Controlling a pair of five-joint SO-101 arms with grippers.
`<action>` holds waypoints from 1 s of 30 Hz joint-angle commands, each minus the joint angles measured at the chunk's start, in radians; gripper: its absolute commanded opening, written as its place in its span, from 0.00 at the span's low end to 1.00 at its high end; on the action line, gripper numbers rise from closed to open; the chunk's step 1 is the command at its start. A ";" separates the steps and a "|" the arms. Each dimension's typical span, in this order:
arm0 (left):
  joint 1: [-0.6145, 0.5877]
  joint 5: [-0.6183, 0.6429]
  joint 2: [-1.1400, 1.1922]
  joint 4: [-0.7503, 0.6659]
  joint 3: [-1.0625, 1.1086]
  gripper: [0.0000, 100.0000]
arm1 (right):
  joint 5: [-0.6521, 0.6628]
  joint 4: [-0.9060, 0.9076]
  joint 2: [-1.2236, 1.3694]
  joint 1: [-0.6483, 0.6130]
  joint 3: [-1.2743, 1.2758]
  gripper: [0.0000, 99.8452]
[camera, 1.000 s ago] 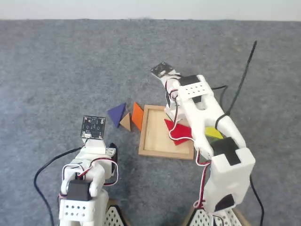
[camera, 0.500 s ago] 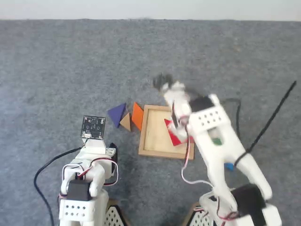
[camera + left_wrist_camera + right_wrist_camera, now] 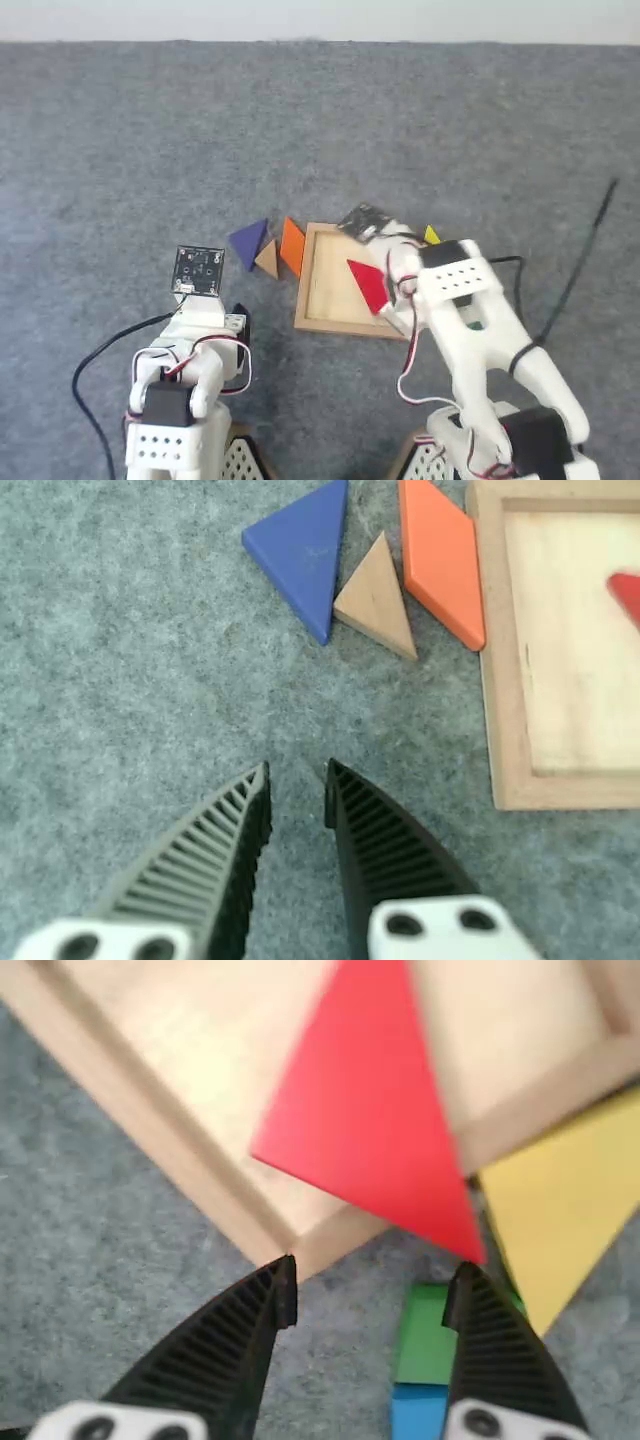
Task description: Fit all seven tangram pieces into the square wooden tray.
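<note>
The square wooden tray (image 3: pixel 303 290) lies on the grey carpet with a red triangle (image 3: pixel 368 285) in it. In the right wrist view the red triangle (image 3: pixel 370 1130) rests with one corner over the tray's rim (image 3: pixel 150 1130). My right gripper (image 3: pixel 375 1285) is open just above that corner, holding nothing. Beside it outside the tray lie a yellow piece (image 3: pixel 560 1200), a green piece (image 3: pixel 430 1335) and a blue piece (image 3: pixel 420 1410). A blue triangle (image 3: pixel 300 550), a tan triangle (image 3: pixel 378 600) and an orange parallelogram (image 3: pixel 440 560) lie left of the tray (image 3: pixel 490 680). My left gripper (image 3: pixel 297 775) hangs over bare carpet, open by a narrow gap.
The right arm (image 3: pixel 470 320) covers the tray's right side and the pieces beside it; a yellow tip (image 3: pixel 431 235) pokes out behind it. Black cables trail near both arm bases. Open carpet stretches across the far half of the table.
The right arm has drawn back from the tray's far edge toward its near right corner, and the red triangle has shifted a little. The left arm has not moved.
</note>
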 commanded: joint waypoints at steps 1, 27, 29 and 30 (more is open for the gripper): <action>0.003 -0.005 -0.020 0.006 -0.013 0.09 | 0.020 -0.015 -0.038 0.068 -0.006 0.24; 0.003 -0.005 -0.020 0.006 -0.013 0.09 | -0.087 -0.119 0.277 -0.085 -0.267 0.24; 0.003 -0.005 -0.020 0.006 -0.013 0.09 | -0.086 -0.119 0.308 -0.084 -0.318 0.24; 0.003 -0.005 -0.020 0.006 -0.013 0.09 | -0.086 -0.119 0.326 -0.084 -0.339 0.24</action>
